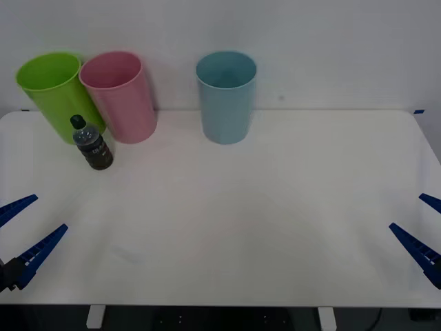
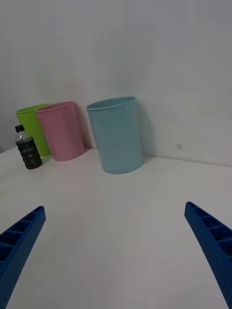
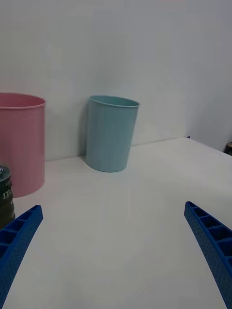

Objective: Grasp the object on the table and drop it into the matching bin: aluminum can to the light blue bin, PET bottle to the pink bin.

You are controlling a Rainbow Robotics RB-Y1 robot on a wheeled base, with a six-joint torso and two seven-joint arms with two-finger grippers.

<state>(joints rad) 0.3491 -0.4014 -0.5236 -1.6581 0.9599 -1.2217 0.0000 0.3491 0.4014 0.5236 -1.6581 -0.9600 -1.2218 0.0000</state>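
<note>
The PET bottle (image 1: pixel 91 143), small with dark liquid and a dark label, stands upright on the white table (image 1: pixel 275 207) at the far left, just in front of the pink bin (image 1: pixel 120 96). The light blue bin (image 1: pixel 226 96) stands to the right of the pink one. My left gripper (image 1: pixel 24 231) hovers open at the table's near left edge, well short of the bottle. My right gripper (image 1: pixel 424 227) is open at the near right edge. The right wrist view shows the bottle (image 2: pixel 28 147), pink bin (image 2: pixel 60 130) and light blue bin (image 2: pixel 116 135) far ahead.
A lime green bin (image 1: pixel 55 93) stands beside the pink bin at the far left, right behind the bottle. The white wall runs along the table's back edge. The wide stretch of tabletop between the grippers and the bins is bare.
</note>
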